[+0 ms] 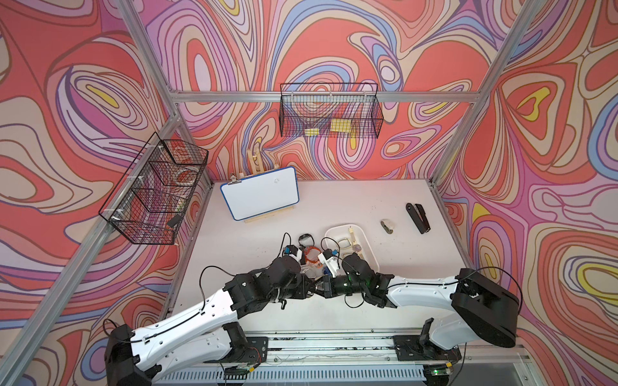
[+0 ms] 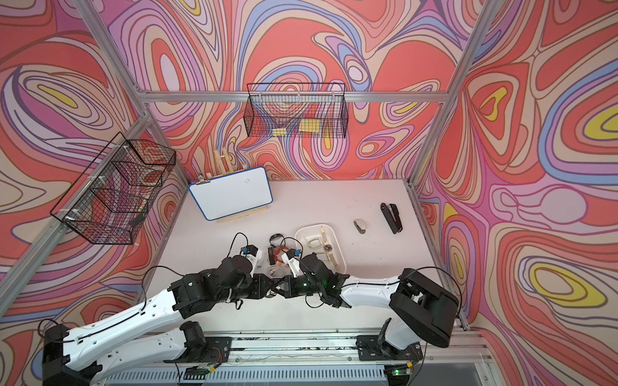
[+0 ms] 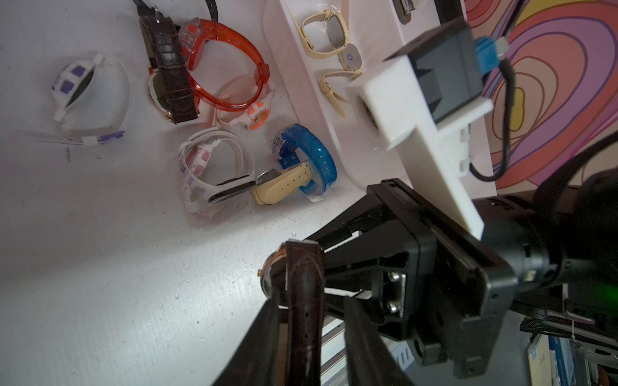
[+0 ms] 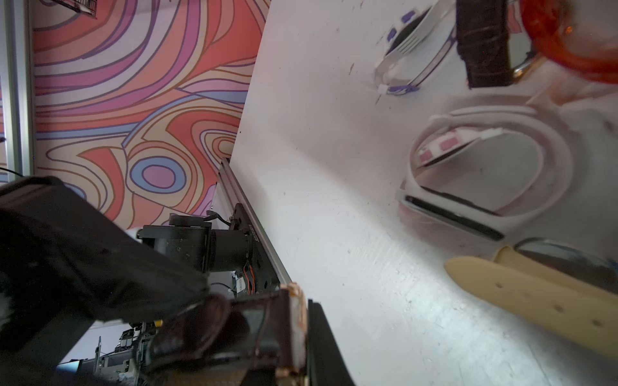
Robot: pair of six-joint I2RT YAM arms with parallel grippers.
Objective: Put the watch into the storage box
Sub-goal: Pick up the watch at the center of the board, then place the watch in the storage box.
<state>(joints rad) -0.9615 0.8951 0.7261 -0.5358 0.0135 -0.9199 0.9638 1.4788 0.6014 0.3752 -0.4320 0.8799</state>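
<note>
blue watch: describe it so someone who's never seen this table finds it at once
Start at the white tray on the table. Beside its long side lies a heap of watches. The blue watch sits nearest the tray's rounded corner, touching a cream strap; it alone is clear blue plastic.

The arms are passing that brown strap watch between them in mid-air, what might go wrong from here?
1. The left gripper stands open around the brown-strap watch, so only the right gripper pinches it, near the case; it may slip and drop.
2. The loose strap could snag the blue watch lying beside the storage box.
3. Beige watches already lie in the box; the new one may land on them.
</note>
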